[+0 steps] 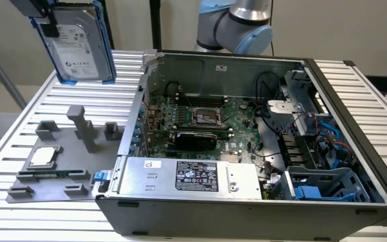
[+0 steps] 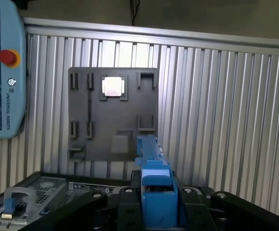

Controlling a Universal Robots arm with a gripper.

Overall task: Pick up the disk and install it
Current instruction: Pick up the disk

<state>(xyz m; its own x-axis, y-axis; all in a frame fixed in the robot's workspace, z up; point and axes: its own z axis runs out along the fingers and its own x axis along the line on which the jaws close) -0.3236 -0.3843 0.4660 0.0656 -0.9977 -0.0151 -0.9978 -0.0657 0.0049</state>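
The disk point(image 1: 79, 43), a silver-grey hard drive with a white label in a bright blue frame, hangs upright in the air at the exterior view's upper left, above the slatted table. My gripper point(image 1: 40, 14) is shut on its upper end. In the wrist view the blue frame edge point(image 2: 155, 175) sticks out between the black fingers point(image 2: 125, 211) of my gripper point(image 2: 156, 209). Far below it lies the grey fixture plate point(image 2: 113, 139).
An open computer case point(image 1: 247, 219) fills the exterior view's right, with a grey power supply box point(image 1: 187, 176) at its front and a blue-clipped drive bay point(image 1: 321, 184) at its front right. The fixture plate point(image 1: 59, 189) holds a small square chip point(image 1: 44, 156). A teach pendant point(image 2: 0, 72) lies on the table.
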